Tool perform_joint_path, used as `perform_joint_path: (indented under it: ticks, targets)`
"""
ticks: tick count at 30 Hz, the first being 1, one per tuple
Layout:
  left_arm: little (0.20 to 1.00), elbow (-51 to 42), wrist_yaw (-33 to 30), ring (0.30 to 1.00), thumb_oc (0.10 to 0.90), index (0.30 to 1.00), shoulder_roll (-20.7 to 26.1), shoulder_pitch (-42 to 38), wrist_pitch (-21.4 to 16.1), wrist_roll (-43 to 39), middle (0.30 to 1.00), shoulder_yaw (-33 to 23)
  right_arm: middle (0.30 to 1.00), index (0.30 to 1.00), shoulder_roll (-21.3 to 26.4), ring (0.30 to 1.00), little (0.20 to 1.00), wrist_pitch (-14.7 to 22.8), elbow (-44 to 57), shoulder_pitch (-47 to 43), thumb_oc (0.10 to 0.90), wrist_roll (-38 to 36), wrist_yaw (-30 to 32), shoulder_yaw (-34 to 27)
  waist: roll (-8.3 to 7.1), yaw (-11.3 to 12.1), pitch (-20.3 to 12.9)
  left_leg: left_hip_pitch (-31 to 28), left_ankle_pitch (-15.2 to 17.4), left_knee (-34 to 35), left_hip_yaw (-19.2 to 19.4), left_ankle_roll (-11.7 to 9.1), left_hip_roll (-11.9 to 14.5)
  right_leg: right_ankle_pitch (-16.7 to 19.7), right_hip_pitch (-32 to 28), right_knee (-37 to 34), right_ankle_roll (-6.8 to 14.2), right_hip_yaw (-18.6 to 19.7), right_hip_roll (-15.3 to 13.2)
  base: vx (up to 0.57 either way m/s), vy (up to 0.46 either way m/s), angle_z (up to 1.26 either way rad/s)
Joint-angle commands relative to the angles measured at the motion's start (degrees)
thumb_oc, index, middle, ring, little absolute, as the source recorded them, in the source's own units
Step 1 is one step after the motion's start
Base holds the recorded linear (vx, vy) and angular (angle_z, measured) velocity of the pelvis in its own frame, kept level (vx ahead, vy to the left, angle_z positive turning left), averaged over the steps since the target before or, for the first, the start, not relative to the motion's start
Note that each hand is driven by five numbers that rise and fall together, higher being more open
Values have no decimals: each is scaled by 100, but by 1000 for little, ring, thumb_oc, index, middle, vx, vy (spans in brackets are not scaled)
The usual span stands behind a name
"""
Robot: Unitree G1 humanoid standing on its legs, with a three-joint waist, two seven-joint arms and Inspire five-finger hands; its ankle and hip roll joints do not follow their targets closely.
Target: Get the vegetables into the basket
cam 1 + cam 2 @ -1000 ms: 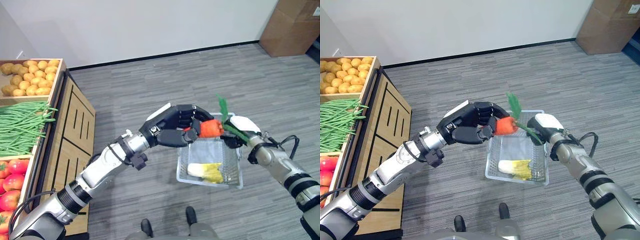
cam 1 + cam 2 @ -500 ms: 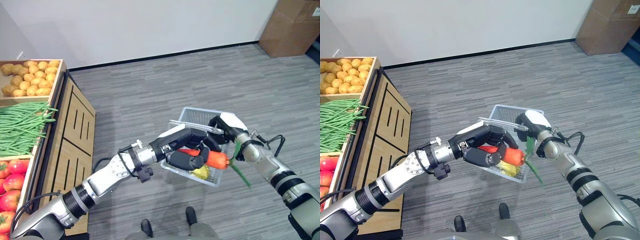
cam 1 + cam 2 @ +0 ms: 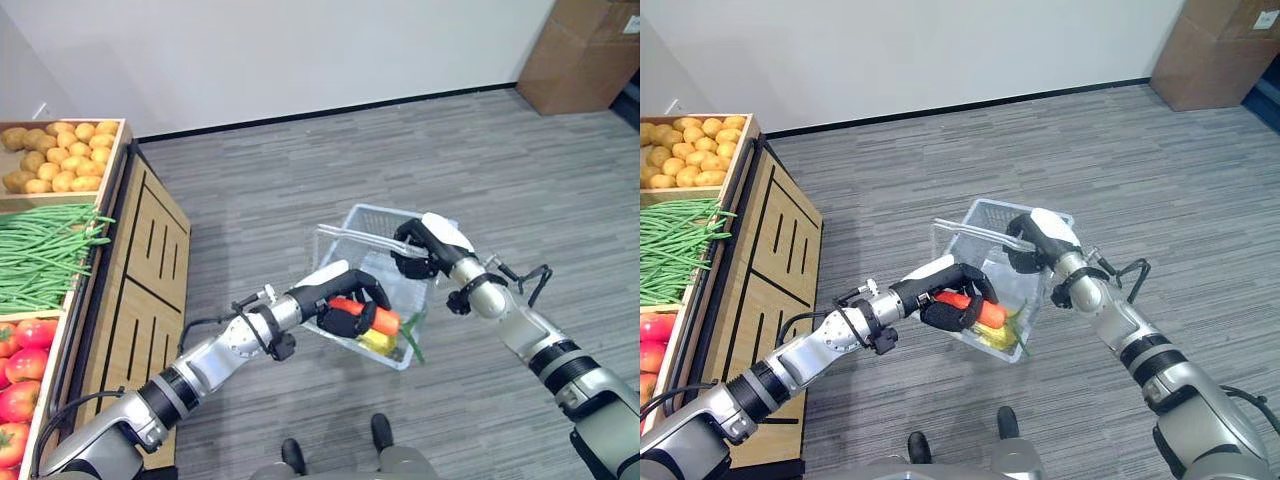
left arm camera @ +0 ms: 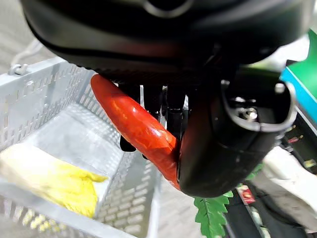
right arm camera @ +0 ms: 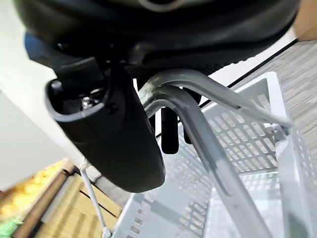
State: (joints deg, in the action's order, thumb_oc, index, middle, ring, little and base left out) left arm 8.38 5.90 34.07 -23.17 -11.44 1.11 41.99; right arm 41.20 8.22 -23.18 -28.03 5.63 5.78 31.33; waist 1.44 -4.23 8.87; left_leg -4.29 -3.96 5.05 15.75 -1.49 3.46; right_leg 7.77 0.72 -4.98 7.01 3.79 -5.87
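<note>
My right hand is shut on the two wire handles of a pale perforated basket, which hangs tilted above the floor. Inside it lies a yellow leafy vegetable. My left hand reaches in over the basket's near rim and is shut on an orange carrot. In the left wrist view the carrot lies across the basket's inside, pinched between thumb and fingers. Its green leaves hang over the lower rim.
A wooden stand on the left carries crates of potatoes, green beans and tomatoes. A cardboard box sits at the far right by the wall. Grey carpet floor lies beneath the basket.
The left hand came down with the carrot from above the basket into its mouth. The right hand swung the basket left and tilted it more.
</note>
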Motion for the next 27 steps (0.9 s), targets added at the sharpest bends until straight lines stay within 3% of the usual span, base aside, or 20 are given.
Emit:
perform_joint_path:
  ticks: [1, 15, 16, 17, 18, 27]
  targets:
    - [300, 242, -536, 300, 400, 300, -187, -233, -586, 522, 300, -309, 300, 300, -329, 300, 300, 756, 760, -658, 400, -661, 316, -948, -324, 66, -604, -76, 102, -5, -105, -412, 330, -107, -122, -2, 405, -408, -328, 0, 0, 0]
    - [300, 1664, -1790, 300, 400, 300, -519, -110, -331, 2421, 300, -743, 300, 300, -408, 300, 300, 929, 1354, -261, 400, -842, 223, -1017, -380, 57, -646, -106, 101, -5, -103, -452, 381, -143, -173, -2, 388, -448, -292, 0, 0, 0]
    - [426, 1788, -1912, 426, 490, 426, -554, -97, -286, 2554, 426, -773, 300, 300, -410, 300, 300, 941, 1363, -242, 400, -833, 231, -1018, -385, 57, -646, -108, 98, -5, -105, -454, 382, -146, -183, -2, 387, -448, -291, 0, 0, 0]
    - [824, 1898, -2032, 824, 775, 824, -588, -84, -212, 2677, 824, -814, 300, 300, -404, 300, 300, 949, 1398, -213, 400, -825, 245, -1034, -389, 56, -646, -109, 97, -5, -104, -457, 387, -148, -187, -2, 387, -450, -290, 0, 0, 0]
    - [1000, 2056, -2167, 1000, 900, 1000, -673, -34, -121, 2829, 1000, -872, 300, 300, -400, 300, 300, 956, 1433, -163, 400, -814, 264, -1055, -397, 51, -650, -110, 99, -5, -94, -458, 396, -151, -181, -2, 385, -454, -287, 0, 0, 0]
    - [1000, 1808, -2169, 1000, 900, 1000, -720, 185, -176, 2836, 1000, -910, 300, 300, -438, 300, 300, 942, 1375, -34, 400, -787, 333, -1143, -390, 61, -662, -125, 113, -5, -99, -457, 406, -166, -199, -2, 375, -470, -284, 0, 0, 0]
